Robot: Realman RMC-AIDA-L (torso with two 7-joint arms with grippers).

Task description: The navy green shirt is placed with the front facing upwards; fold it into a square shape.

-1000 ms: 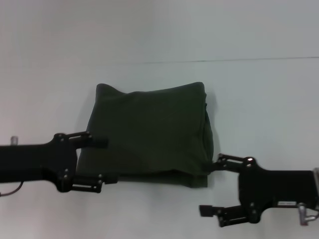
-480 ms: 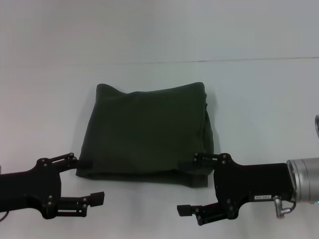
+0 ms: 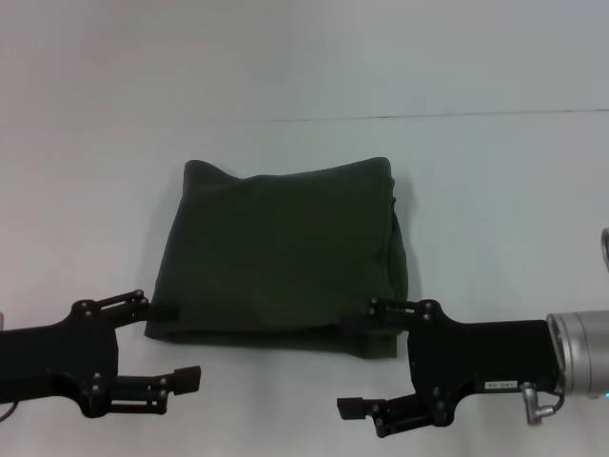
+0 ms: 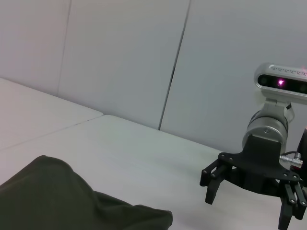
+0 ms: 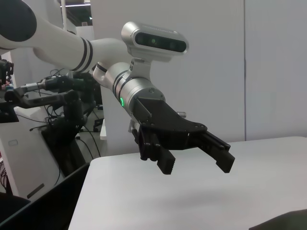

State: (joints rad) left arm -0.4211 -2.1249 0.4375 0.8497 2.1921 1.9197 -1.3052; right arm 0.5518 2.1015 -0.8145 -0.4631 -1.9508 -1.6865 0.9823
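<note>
Nearest the robot, both arms reach in low over the white table (image 3: 495, 190). The left end effector (image 3: 171, 343) sits at the near left corner of the navy green shirt (image 3: 281, 252), its two black fingers spread wide with nothing between them; the upper finger tip hangs above the cloth's edge, the lower one over bare table. The right end effector (image 3: 366, 362) mirrors it at the near right corner, fingers likewise wide apart and empty, the upper finger above the shirt's near edge, the lower one clear of it. A silver wrist cuff (image 3: 580, 352) shows behind the right end effector.

Between and beyond them the shirt lies flat in the middle of the table, folded into a roughly square, thick pad. Its plain dark olive face is up, soft and matte, with layered edges showing along the right side and near edge, and a slightly raised far left corner.

Farther back a thin seam line (image 3: 428, 116) runs across the pale surface.
</note>
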